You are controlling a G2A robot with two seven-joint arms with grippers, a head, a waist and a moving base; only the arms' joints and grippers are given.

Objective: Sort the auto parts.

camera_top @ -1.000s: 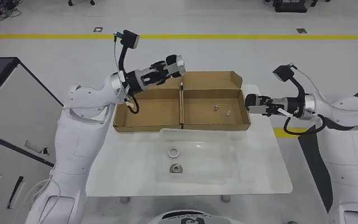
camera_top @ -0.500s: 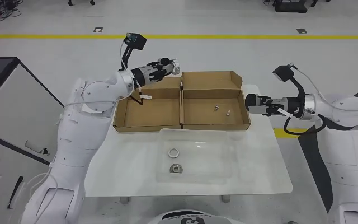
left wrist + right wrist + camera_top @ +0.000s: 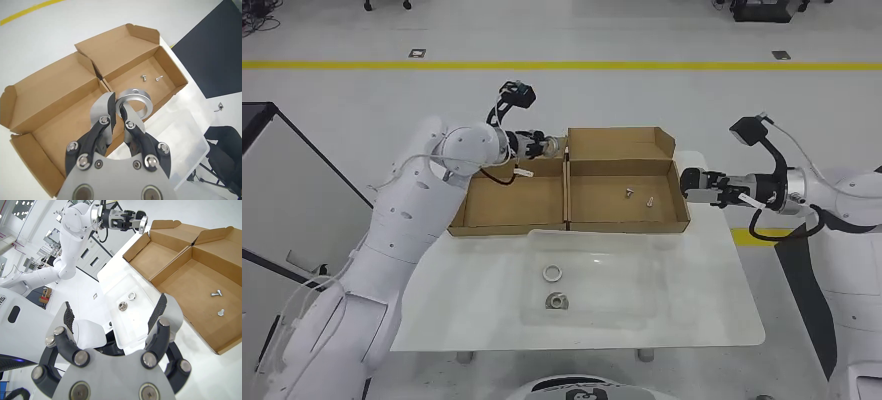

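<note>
The left gripper (image 3: 116, 105) pinches a metal ring (image 3: 145, 108) by its rim, up over the far edge of the box (image 3: 567, 228), near the divider. The right gripper (image 3: 115, 303) hangs wide open just off the box's right end. Three bolts (image 3: 628, 191) lie in the right compartment.

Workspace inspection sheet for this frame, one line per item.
Surface: white table carrying a cardboard left box and right box side by side, with a clear tray in front.
Job's things: three bolts in the right box; a ring and a flanged hub in the tray.
Clutter: nothing seen.
Grippers: left gripper shut on a ring collar, above the boxes' far edge near their join; right gripper open, beside the right box's end.
Cables: black cable loops at both wrists, off the boxes.
Surroundings: grey floor, yellow line.
</note>
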